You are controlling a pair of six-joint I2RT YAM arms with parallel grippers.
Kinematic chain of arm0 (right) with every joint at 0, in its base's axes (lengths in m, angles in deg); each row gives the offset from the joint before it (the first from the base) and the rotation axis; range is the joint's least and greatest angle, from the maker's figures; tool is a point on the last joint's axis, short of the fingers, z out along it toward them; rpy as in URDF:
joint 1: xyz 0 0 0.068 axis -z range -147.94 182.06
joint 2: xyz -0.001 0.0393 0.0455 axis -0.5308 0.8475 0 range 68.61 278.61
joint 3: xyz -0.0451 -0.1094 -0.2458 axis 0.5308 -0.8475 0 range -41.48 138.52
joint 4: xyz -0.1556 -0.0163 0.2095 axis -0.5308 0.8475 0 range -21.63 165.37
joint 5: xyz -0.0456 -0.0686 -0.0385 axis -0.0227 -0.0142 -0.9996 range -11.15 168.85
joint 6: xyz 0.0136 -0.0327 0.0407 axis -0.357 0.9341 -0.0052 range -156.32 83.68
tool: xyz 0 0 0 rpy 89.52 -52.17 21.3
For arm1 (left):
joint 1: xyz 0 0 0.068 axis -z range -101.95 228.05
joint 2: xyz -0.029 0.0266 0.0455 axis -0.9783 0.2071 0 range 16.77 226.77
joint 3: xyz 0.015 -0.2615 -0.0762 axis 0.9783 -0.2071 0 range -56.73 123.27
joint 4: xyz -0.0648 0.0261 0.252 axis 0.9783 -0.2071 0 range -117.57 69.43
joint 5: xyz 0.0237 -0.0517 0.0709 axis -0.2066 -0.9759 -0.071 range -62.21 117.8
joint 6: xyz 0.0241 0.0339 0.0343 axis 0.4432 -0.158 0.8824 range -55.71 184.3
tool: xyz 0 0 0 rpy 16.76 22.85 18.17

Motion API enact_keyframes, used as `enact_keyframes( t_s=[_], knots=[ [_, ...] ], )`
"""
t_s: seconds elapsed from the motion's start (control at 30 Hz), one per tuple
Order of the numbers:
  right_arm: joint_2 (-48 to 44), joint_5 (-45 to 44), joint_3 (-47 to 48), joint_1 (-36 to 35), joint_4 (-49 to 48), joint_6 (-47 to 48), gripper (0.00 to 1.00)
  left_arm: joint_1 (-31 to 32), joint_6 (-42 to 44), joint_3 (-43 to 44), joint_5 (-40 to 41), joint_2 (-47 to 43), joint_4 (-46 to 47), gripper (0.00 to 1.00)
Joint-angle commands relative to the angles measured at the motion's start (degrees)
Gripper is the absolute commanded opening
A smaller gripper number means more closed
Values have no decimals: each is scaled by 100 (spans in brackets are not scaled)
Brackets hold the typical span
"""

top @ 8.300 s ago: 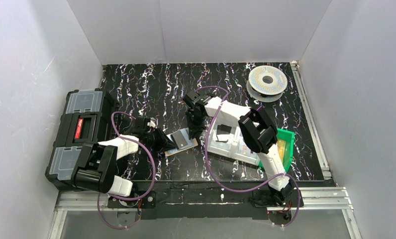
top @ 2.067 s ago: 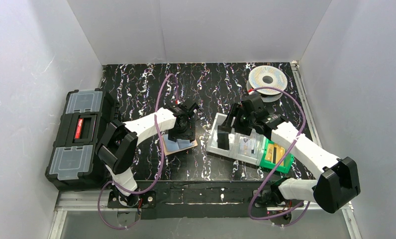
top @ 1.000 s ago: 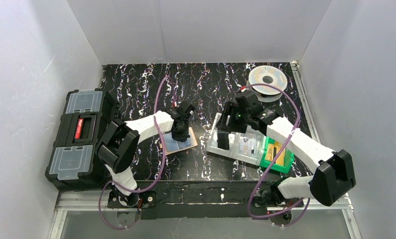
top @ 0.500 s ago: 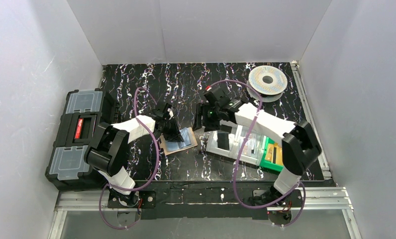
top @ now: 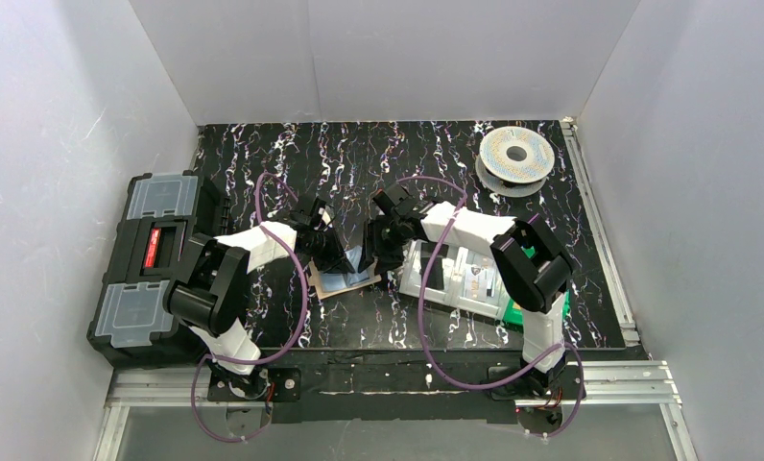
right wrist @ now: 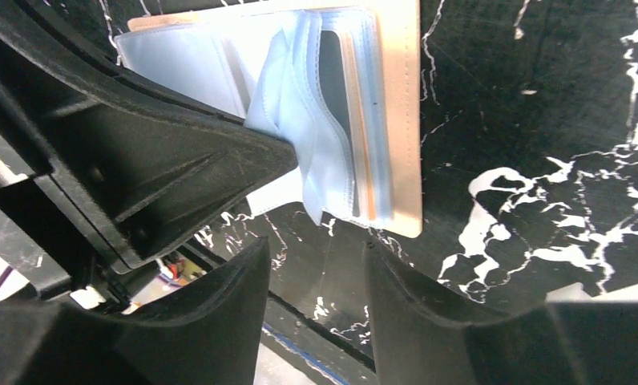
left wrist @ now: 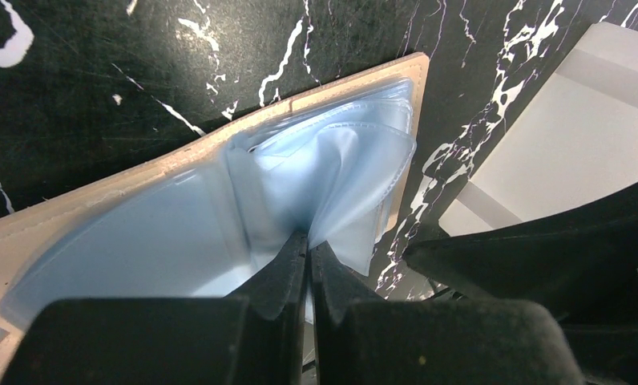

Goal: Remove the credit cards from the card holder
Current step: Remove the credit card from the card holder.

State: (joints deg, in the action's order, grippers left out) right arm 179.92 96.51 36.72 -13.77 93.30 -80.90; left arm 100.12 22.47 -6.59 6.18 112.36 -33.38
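At card holder (left wrist: 99, 200) sleeve (left wrist: 356, 172): left hand (left wrist: 308, 245) closed.

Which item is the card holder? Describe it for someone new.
On the black marbled table, look between the black toolbox at left and the clear tray right of centre. The card holder lies open there: the only tan, leather-like piece, with pale blue plastic sleeves fanned over it.

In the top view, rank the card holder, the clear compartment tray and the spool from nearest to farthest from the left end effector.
1. card holder: directly under the left end effector, which pinches its plastic sleeve.
2. clear compartment tray: just to the right.
3. spool: far back-right corner.
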Motion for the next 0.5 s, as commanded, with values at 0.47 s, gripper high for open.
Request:
enact_keyframes(
  t_s=[0.47],
  knots=[
    [267, 75, -51, -2, -317, -458, 42, 87, 135, -392, 395, 422, -470, 0]
  ],
)
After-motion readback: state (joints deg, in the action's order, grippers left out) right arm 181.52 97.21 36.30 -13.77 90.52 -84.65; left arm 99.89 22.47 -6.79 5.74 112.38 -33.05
